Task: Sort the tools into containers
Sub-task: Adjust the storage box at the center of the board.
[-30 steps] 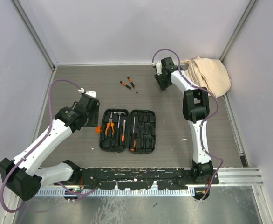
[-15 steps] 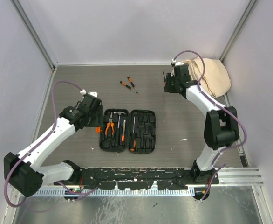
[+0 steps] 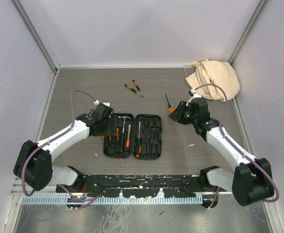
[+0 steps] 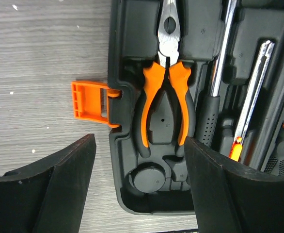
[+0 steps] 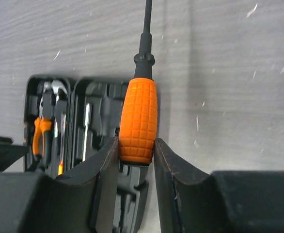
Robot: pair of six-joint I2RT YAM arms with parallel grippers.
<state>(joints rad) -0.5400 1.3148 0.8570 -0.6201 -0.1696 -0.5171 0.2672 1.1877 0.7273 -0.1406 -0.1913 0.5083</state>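
The black tool case (image 3: pixel 154 146) lies open at the table's middle, with orange-handled pliers (image 4: pixel 164 97), a hammer and drivers in its left half. Its orange latch (image 4: pixel 89 99) sticks out on the left. My left gripper (image 4: pixel 139 160) is open over the case's left half (image 4: pixel 132 29), above the pliers' handles. My right gripper (image 5: pixel 136 155) is shut on a screwdriver with an orange gridded handle (image 5: pixel 139 119) and black shaft. It holds the screwdriver (image 3: pixel 169 104) above the table, just right of the case. Two small orange-and-black screwdrivers (image 3: pixel 134 88) lie on the table behind the case.
A beige cloth bag (image 3: pixel 214 78) sits in the back right corner. Grey walls with metal rails close in the table on three sides. A black rail with the arm bases (image 3: pixel 142 184) runs along the near edge.
My right arm has swung from the back right, near the cloth bag, forward and up toward the case with the screwdriver in its grip. My left gripper has moved right, over the case's left half.
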